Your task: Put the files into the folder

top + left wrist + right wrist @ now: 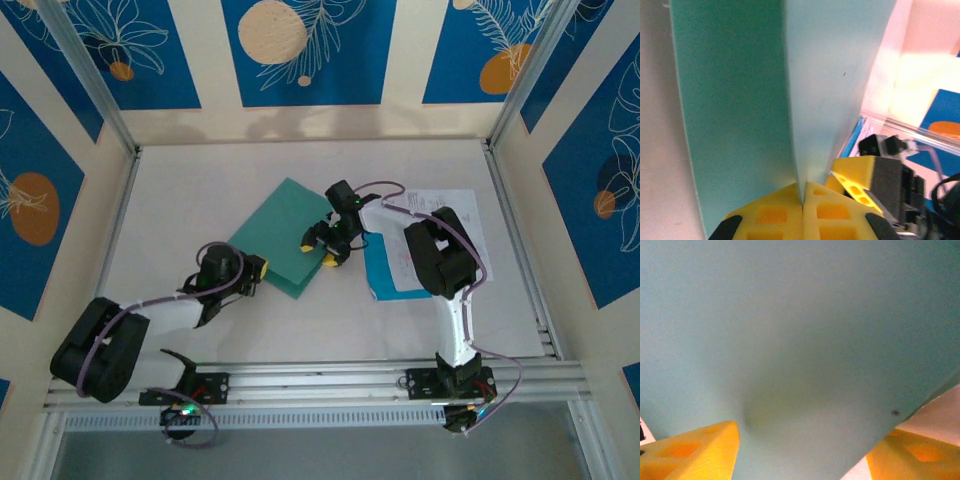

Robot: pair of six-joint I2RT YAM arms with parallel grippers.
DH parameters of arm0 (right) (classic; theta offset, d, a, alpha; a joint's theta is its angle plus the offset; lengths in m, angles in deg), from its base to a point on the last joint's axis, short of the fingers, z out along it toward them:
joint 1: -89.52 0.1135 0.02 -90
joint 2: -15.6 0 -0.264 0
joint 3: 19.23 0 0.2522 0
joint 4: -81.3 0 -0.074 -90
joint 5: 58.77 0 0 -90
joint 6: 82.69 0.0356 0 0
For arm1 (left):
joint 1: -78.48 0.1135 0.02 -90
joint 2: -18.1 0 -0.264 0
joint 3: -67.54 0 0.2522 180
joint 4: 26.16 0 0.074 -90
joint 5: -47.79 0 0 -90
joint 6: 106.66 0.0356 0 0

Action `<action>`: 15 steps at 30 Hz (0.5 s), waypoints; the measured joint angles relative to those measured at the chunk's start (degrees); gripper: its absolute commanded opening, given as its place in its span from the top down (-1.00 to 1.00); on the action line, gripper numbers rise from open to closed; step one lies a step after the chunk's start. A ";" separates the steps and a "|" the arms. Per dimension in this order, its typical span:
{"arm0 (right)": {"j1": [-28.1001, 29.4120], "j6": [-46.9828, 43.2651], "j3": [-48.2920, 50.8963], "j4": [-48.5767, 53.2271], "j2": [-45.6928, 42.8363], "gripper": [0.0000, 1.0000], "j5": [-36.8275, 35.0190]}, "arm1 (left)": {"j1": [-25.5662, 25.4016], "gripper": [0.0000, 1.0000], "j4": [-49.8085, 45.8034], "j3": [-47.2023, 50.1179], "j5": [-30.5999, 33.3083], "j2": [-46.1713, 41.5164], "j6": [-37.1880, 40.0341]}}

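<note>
Folder: sat mid-table; thin card, looked light and bendy (cover would flop).
Files: lay right of it; flimsy, probably slippery.
Left gripper: pinched tight on the folder's cover edge.
Right gripper: fingers spread at the folder's right edge.
Grab spot: edges, not faces.

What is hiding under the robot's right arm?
The files, white printed sheets, lie on the table under the right arm, with a blue sheet at their near left edge. The arm covers their middle, so the number of sheets cannot be told.
</note>
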 measured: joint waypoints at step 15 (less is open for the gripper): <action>-0.55 8.15 2.32 -4.39 -2.23 0.30 2.71 | -0.15 1.00 -0.09 1.22 0.15 -2.19 -2.10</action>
